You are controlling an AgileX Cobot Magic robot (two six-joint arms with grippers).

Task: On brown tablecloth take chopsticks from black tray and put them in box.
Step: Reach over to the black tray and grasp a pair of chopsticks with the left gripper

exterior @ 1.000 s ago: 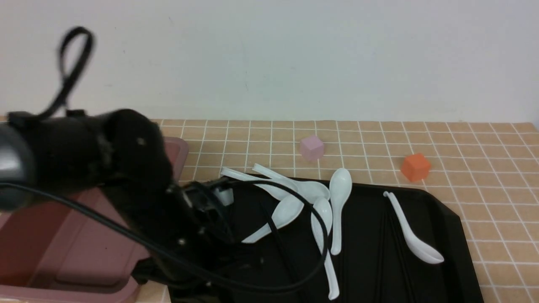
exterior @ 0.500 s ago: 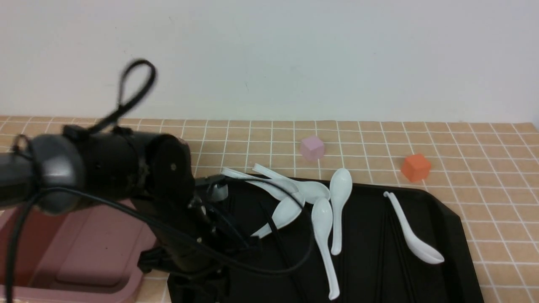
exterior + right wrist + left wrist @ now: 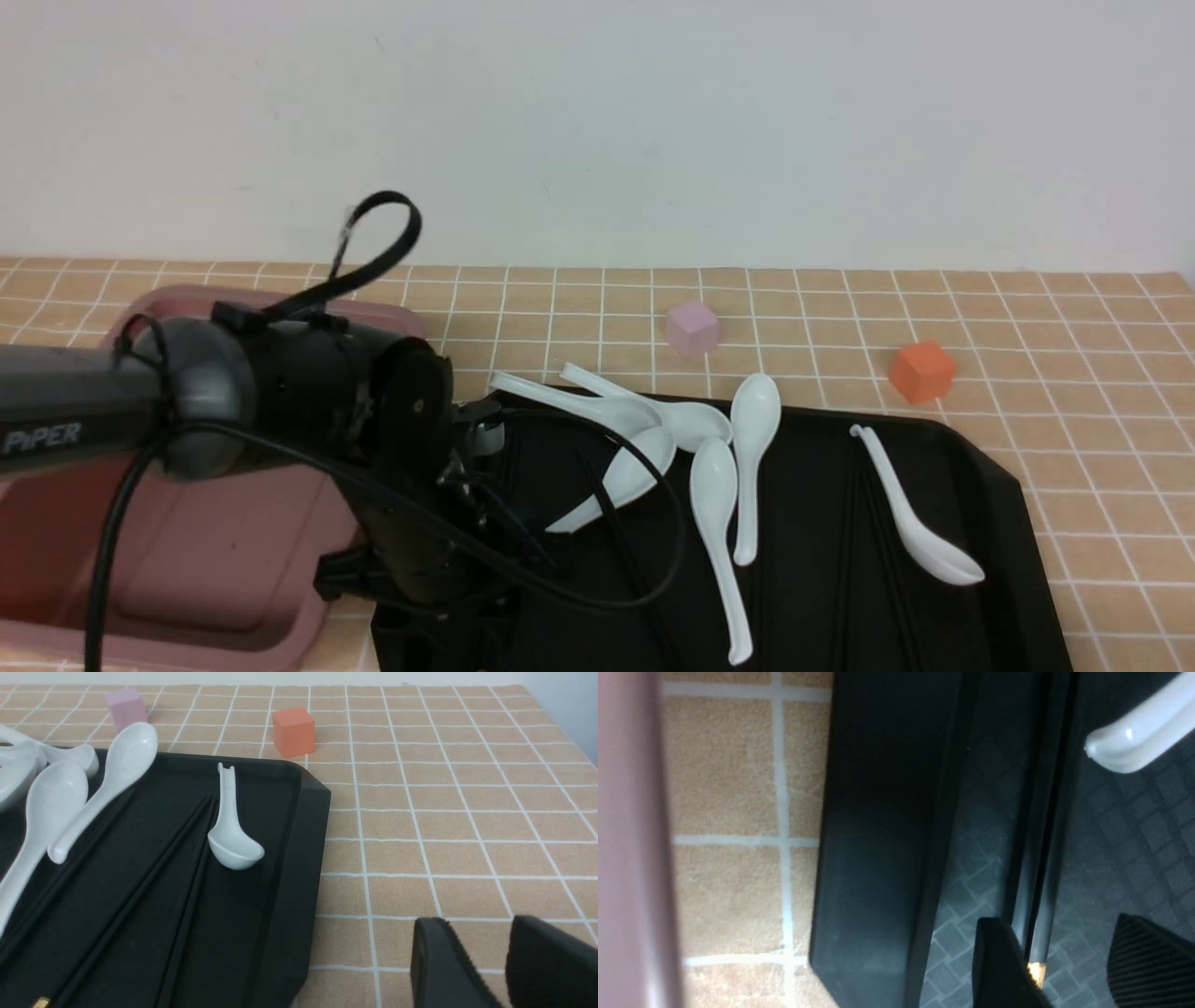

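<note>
The black tray [image 3: 990, 467] lies on the brown tablecloth [image 3: 1074, 373], and the pink box [image 3: 215, 551] stands to its left. Black chopsticks [image 3: 868, 560] lie along the tray among white spoons. My left arm [image 3: 373, 411] reaches down over the tray's left end. In the left wrist view my left gripper [image 3: 1055, 924] is open just above the tray floor. A pair of chopsticks [image 3: 1041, 858] with a gold band lies between its fingers, close to one finger [image 3: 999, 961]. My right gripper [image 3: 474, 924] is open and empty over the cloth, right of the tray [image 3: 299, 858]. More chopsticks [image 3: 154, 882] lie in the tray.
Several white soup spoons [image 3: 752, 439] lie over the tray's middle and far edge, one [image 3: 231, 835] near its right side. A small pink cube [image 3: 692, 327] and an orange cube [image 3: 921, 370] sit on the cloth behind the tray. The box wall [image 3: 626, 835] stands close beside the tray rim [image 3: 868, 835].
My left arm has moved lower over the tray's left end. More of the box shows now. The spoons have barely shifted.
</note>
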